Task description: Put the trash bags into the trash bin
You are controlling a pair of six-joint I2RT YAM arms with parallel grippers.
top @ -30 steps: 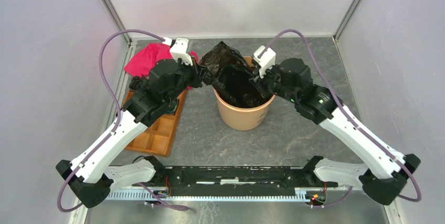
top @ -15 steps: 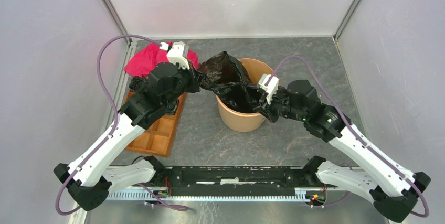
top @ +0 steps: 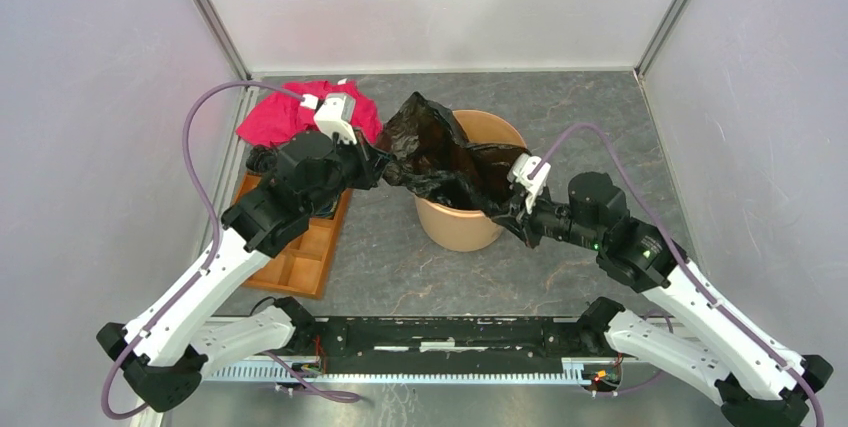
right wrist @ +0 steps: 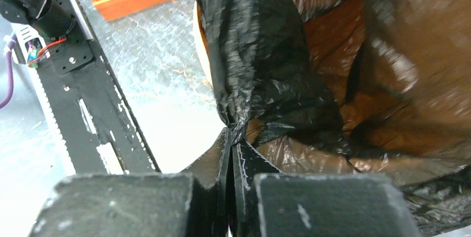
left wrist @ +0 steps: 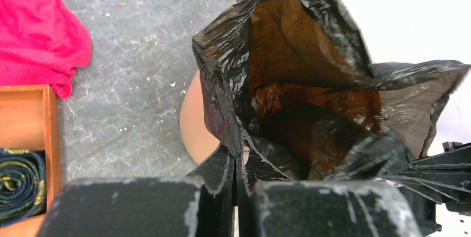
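The black trash bag point(top: 440, 152) hangs open over and inside the terracotta-orange trash bin point(top: 460, 222) at the table's middle. My left gripper point(top: 378, 162) is shut on the bag's left edge, just left of the bin's rim. My right gripper point(top: 508, 209) is shut on the bag's near-right edge, by the bin's near-right rim. In the left wrist view the bag point(left wrist: 311, 76) gapes open past my shut left gripper point(left wrist: 239, 156), with the bin's side point(left wrist: 194, 131) showing. In the right wrist view the bag point(right wrist: 266, 70) is pinched in my right gripper point(right wrist: 230, 137).
A red cloth point(top: 290, 112) lies at the back left. An orange-brown compartment tray point(top: 300, 252) sits left of the bin, under my left arm, holding a dark coiled roll point(left wrist: 19, 184). The arms' black base rail point(top: 440, 337) runs along the near edge.
My right gripper has pulled its edge of the bag from the bin's far-right rim toward the near right, stretching the mouth wider. My left gripper has stayed shut on the left edge.
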